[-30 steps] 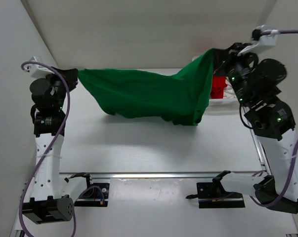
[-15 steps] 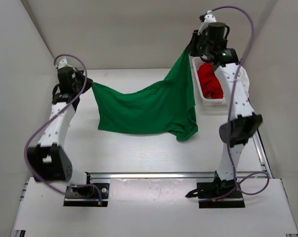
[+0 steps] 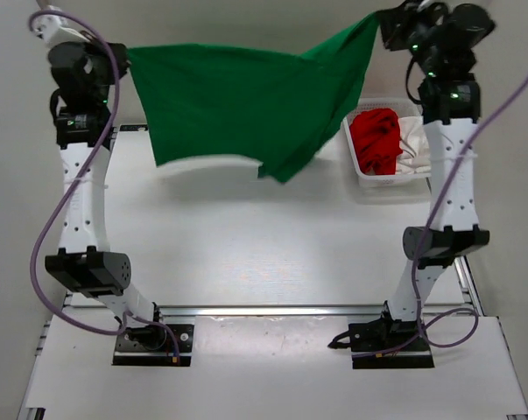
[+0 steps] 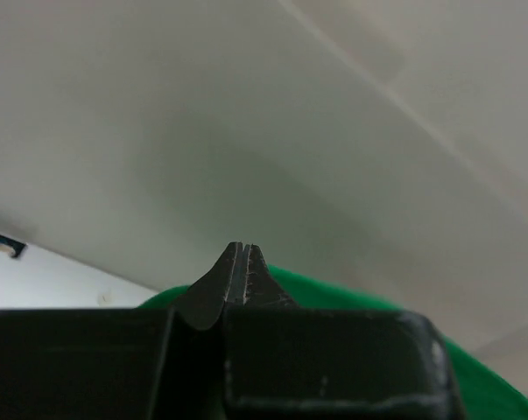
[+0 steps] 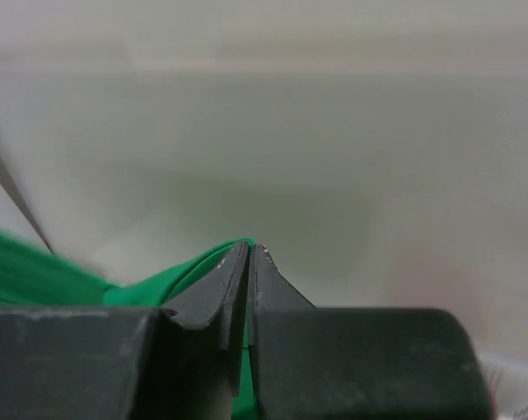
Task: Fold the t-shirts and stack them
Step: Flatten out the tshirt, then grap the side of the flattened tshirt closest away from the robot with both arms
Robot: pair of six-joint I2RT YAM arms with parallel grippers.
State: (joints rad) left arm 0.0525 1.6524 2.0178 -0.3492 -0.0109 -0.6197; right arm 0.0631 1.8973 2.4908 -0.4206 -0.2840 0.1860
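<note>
Aloft, the green t-shirt [image 3: 246,105] is gripped by left tool [image 3: 122,54] and right tool [image 3: 382,24] on raised arms; the red t-shirt [image 3: 376,140] is shown only overhead.

Bright, even light; the wrist-view backgrounds are soft and blurred.

My white counter [image 3: 264,249] carries a white basket [image 3: 390,182] at its far right side, with a red t-shirt [image 3: 377,140] and a white t-shirt [image 3: 415,144] crumpled inside. My arm bases [image 3: 154,343] stand at its near edge.
</note>
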